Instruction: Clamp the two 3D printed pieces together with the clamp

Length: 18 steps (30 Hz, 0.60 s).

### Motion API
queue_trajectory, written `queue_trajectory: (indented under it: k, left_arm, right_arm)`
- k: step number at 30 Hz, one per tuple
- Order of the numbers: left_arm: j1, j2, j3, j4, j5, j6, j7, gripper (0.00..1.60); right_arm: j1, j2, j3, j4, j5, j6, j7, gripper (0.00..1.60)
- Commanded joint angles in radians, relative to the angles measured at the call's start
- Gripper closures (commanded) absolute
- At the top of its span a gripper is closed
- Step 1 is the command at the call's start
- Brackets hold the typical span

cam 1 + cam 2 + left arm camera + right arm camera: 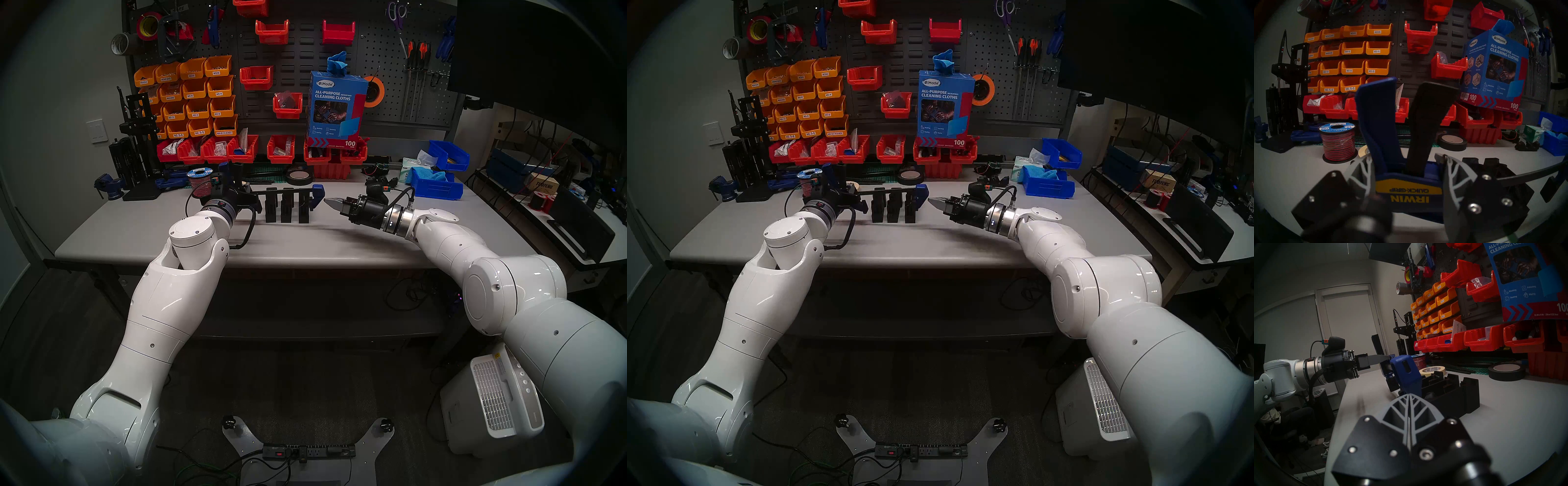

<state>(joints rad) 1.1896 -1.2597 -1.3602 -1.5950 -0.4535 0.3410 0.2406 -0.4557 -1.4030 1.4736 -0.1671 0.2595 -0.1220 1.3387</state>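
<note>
My left gripper (1407, 169) is shut on the body of the blue clamp (1408, 191), its fingers on either side of the yellow IRWIN label. The blue handle and black trigger stick up. The clamp's black bar (271, 193) runs rightward to the blue end jaw (318, 197). The three black 3D printed pieces (286, 207) stand on the table under the bar, between the clamp's jaws; whether the jaws touch them I cannot tell. My right gripper (328, 202) is shut and empty, its tips just right of that end jaw (1407, 373) and apart from it.
A black tape roll (298, 176) and a masking tape roll (1432, 370) lie behind the pieces. A red wire spool (199, 183) stands behind my left gripper. Blue bins (437, 186) sit at the back right, a small vise (110, 186) at the far left, red bins (244, 149) along the back.
</note>
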Motion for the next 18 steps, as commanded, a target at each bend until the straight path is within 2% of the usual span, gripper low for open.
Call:
queue_trajectory:
  k: [1,18]
  left_arm:
    - [-0.062,-0.001,-0.014,-0.034,0.007,-0.033,-0.005,1.60]
    - [-0.127,-0.025,-0.008,0.032,0.031,-0.038,-0.021,1.60]
  right_arm:
    - [0.045,-0.003,0.007,-0.022,0.007,0.003,0.002,1.60]
    - [0.045,-0.003,0.007,-0.021,0.006,0.002,0.002,1.60]
